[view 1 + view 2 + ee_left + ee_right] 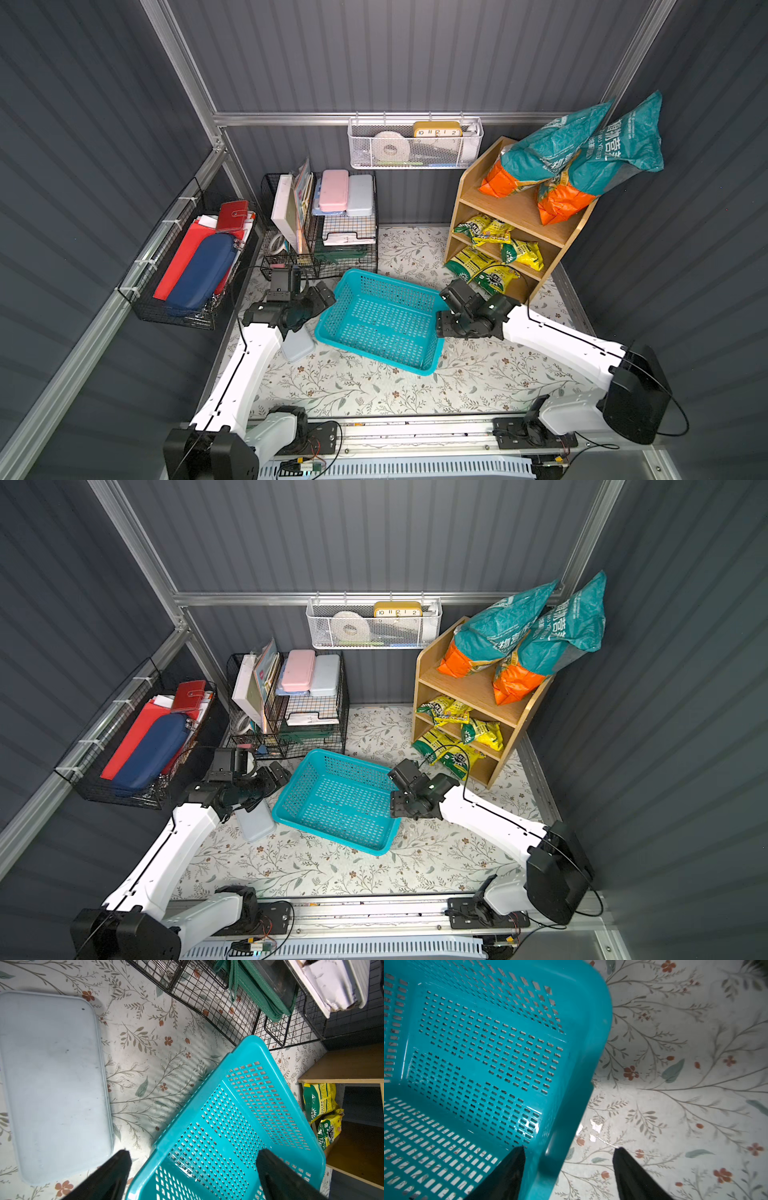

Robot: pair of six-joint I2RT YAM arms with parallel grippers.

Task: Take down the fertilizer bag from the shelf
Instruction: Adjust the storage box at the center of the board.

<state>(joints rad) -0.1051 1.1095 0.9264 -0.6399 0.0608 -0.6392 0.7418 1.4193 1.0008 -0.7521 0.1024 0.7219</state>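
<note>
My left pincer (193,1150) and right pincer (569,1148) gape astride the teal basket (382,320) rim at nine and three o'clock; fertilizer bags (552,153) top the shelf (519,212) at two o'clock

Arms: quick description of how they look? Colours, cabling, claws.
Both alike: left arm and right arm have white, smooth shell links with bulky black joint housings and black wrists. A thin black cable runs along each white link. The left claw and right claw each have two plain black tapered fingers. No markings legible.
</note>
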